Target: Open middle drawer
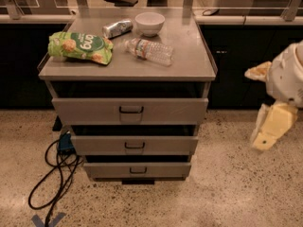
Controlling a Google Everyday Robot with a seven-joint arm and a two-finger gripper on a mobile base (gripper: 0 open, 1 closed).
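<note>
The gripper (269,126) hangs at the right, well apart from the middle drawer (165,145); it is fully open.

You're looking at matt grey metal on the middle drawer (170,144), with a black wire handle (134,146). On the cabinet (189,63): glossy green plastic bag (80,46), clear plastic bottle (149,51), shiny metal can (117,28), smooth white bowl (149,22). The gripper (272,126), right of the cabinet, looks like pale smooth plastic. The floor (236,188) is speckled and polished.
</note>
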